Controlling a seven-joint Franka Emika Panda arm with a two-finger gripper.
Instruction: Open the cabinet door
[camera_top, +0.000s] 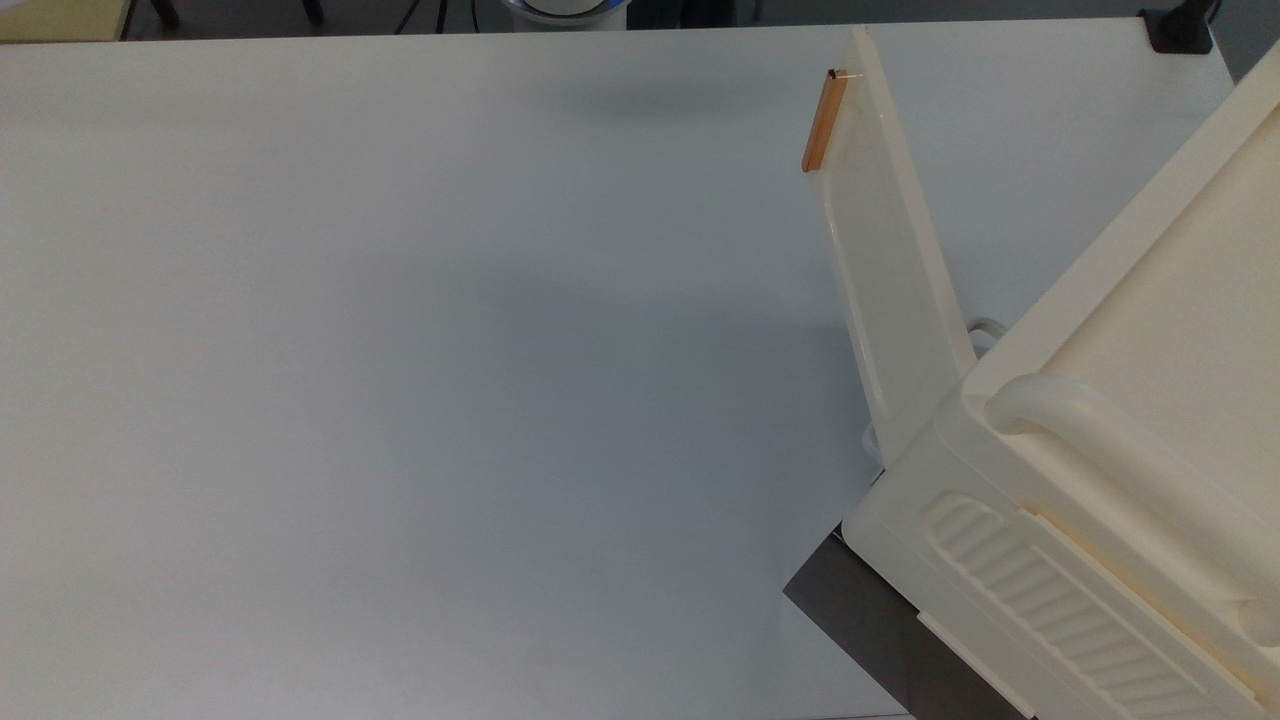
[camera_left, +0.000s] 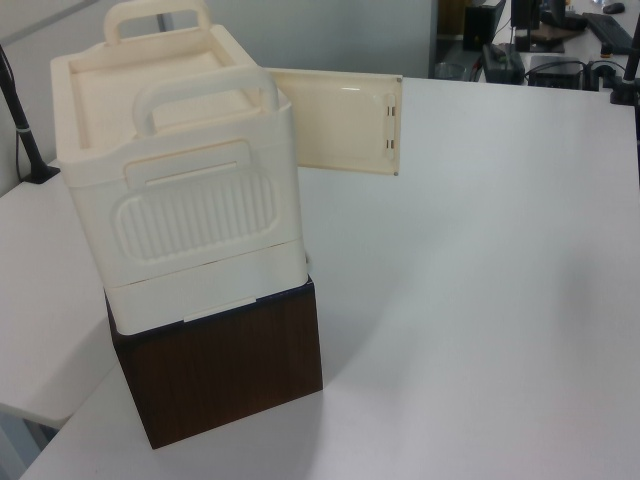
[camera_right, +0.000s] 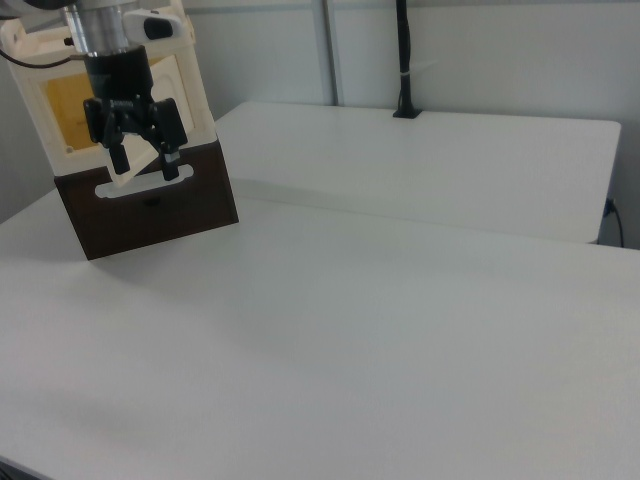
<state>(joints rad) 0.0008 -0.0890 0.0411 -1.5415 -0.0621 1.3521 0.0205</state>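
The cream cabinet stands on a dark brown box at the top view's right. Its cabinet door is swung out from the body, with the copper-orange bar handle at its free edge. In the left view the cabinet door shows its inner face, pointing to the left view's right. In the right view my gripper hangs open in front of the cabinet, fingers spread and pointing down. A cream sliver of the door shows behind the fingers. Nothing is held.
The dark brown box carries the cabinet near the white table's corner. A thin white wire loop sticks out beside the door's hinge. A black pole rises at the far table edge in the right view.
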